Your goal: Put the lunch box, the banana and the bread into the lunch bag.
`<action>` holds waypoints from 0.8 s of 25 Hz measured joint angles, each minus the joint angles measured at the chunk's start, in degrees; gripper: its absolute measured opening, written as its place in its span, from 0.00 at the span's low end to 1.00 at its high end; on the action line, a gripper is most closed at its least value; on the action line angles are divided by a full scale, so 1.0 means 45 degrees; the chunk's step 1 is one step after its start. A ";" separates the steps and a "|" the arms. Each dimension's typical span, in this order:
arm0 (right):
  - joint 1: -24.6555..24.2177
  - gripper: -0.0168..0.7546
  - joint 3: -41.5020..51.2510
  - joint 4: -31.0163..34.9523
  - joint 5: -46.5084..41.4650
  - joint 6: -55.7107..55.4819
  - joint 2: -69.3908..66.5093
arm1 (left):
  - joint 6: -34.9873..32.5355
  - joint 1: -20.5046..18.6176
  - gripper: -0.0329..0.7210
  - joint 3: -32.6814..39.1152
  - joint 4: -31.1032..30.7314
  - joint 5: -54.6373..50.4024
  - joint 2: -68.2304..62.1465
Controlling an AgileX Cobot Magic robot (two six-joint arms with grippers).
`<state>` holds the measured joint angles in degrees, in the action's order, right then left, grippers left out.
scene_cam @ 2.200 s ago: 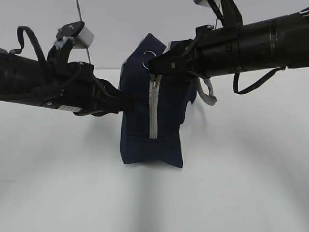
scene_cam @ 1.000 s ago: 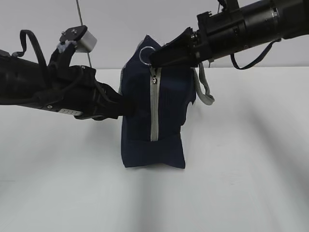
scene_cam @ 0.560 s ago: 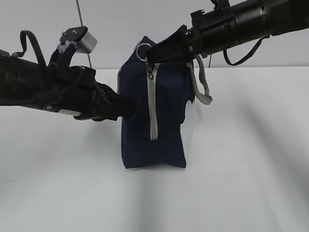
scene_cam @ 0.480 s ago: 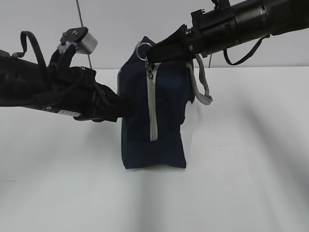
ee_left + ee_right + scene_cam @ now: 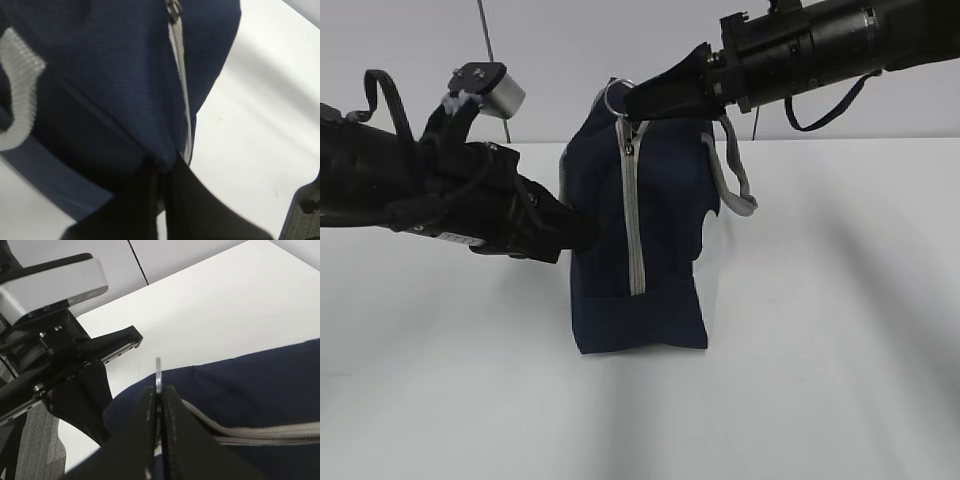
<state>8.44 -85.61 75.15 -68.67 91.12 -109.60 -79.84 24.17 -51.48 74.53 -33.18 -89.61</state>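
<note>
The navy lunch bag (image 5: 665, 230) stands upright on the white table, and its grey zipper (image 5: 633, 220) runs down the near end. My right gripper (image 5: 632, 100) is shut on the metal ring pull (image 5: 613, 98) at the bag's top; the ring also shows edge-on between the pads in the right wrist view (image 5: 158, 371). My left gripper (image 5: 582, 228) is shut on a fold of the bag's left side; the pinch shows in the left wrist view (image 5: 162, 167). A grey handle (image 5: 735, 185) hangs on the right. The lunch box, banana and bread are out of view.
The bag rests on a white tabletop (image 5: 820, 330). The left arm's wrist camera (image 5: 50, 285) sits to the left of the bag's top. A thin dark cable (image 5: 485, 35) hangs at the back left.
My right gripper has lifted the ring pull up slightly, and the bag's top has stretched and leaned left. The left gripper keeps its pinch on the bag's side.
</note>
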 joint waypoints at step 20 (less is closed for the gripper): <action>-0.0614 0.00 -0.1243 0.0595 -0.0108 -0.0259 -0.1114 | 0.0000 0.0000 0.05 -0.0030 -0.0600 -0.0524 0.0000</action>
<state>5.67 -91.21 77.83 -69.15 89.95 -114.61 -79.84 24.17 -51.62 71.83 -35.54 -89.61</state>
